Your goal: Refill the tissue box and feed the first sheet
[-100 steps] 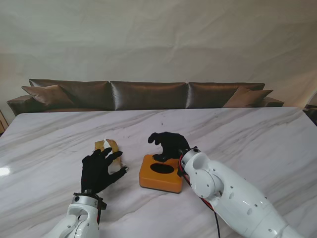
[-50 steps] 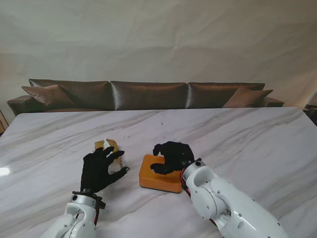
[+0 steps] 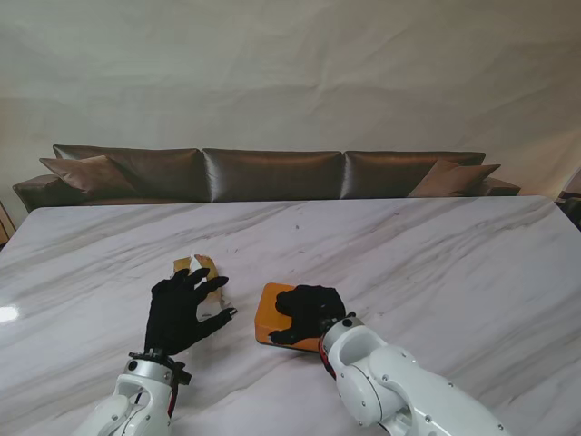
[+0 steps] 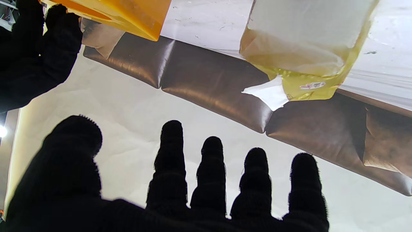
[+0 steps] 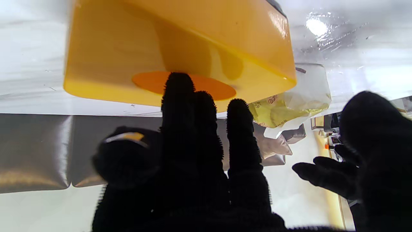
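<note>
Covering more of the orange tissue box (image 3: 289, 318) than half a second ago, the right hand (image 3: 307, 312) is now lying over the box top and hiding the dark oval slot that was still showing one second ago; before that it was hanging past the far edge of the box. Its fingers are apart and slightly bent, and I cannot tell if they are pressing on the lid or only hovering. The left hand (image 3: 181, 310) is staying almost where it was, open with its fingers spread, holding nothing, just nearer to me than the yellow tissue pack (image 3: 205, 282). The stand view is hiding the slot under the black glove, but the right wrist view is showing it as an orange oval on the tissue box (image 5: 180, 48), with the fingertips (image 5: 178, 84) reaching in front of it. The left wrist view is showing what the stand view is too small for: the tissue pack (image 4: 305, 48) is clear yellow plastic with white sheets inside and a white corner sticking out at one end. The box is sitting on the marble table (image 3: 436, 254) between the two arms, its long axis running left to right, turned slightly, the slot side facing up. The pack is lying just left of it, apart from it.
</note>
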Robot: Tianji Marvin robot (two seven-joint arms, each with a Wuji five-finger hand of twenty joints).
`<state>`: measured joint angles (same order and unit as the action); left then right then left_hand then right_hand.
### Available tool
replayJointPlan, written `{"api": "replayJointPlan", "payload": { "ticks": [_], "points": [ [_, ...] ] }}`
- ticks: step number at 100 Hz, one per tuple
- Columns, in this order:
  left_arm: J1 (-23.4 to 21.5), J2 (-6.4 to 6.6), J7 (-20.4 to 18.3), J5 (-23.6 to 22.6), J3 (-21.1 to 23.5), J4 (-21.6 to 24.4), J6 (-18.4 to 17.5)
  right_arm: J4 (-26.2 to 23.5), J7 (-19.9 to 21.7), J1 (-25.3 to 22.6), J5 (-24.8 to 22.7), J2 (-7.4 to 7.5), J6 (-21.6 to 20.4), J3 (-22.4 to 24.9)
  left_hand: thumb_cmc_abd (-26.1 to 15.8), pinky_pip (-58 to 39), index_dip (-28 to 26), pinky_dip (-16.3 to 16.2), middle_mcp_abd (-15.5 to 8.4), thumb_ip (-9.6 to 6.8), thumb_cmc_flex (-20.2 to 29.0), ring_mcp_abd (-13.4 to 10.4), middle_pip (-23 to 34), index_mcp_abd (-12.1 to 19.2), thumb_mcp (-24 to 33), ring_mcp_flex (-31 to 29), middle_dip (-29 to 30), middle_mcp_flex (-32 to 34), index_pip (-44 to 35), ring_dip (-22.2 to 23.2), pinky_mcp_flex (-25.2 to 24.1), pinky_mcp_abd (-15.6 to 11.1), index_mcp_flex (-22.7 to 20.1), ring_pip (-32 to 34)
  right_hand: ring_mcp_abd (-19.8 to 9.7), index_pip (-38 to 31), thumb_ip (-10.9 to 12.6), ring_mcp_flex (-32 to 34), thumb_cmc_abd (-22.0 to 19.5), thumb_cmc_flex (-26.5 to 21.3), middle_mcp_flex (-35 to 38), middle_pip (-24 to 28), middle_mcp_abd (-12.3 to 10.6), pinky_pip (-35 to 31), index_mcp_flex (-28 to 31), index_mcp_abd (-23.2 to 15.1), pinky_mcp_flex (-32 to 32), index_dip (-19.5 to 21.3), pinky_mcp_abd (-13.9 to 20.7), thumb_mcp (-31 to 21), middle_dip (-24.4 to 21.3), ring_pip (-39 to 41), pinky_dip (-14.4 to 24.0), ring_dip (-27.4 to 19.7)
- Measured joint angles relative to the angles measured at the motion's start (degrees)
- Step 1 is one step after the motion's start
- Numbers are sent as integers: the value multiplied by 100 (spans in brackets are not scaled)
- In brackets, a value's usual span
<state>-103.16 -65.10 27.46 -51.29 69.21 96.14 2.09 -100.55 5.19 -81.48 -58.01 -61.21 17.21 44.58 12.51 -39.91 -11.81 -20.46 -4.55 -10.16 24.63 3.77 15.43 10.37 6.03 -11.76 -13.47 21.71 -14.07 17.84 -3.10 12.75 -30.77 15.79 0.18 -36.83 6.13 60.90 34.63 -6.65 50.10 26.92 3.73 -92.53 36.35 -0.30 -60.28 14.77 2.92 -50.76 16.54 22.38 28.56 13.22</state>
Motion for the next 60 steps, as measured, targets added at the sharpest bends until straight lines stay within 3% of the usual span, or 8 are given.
{"api": "replayJointPlan", "payload": {
  "ticks": [60],
  "points": [
    [-152, -9, 93, 55, 105, 0, -33, 227, 315, 502, -247, 17, 251, -508, 0, 0, -55, 0, 2, 0, 0, 0, 0, 0, 0, 0, 0, 0, -38, 0, -1, 1, -5, 0, -24, -62, 76, 80, 0, 129, 0, 0, 9, -12, -96, 50, -154, -7, 39, -15, -1, -10, -1, -1]
  ]
}}
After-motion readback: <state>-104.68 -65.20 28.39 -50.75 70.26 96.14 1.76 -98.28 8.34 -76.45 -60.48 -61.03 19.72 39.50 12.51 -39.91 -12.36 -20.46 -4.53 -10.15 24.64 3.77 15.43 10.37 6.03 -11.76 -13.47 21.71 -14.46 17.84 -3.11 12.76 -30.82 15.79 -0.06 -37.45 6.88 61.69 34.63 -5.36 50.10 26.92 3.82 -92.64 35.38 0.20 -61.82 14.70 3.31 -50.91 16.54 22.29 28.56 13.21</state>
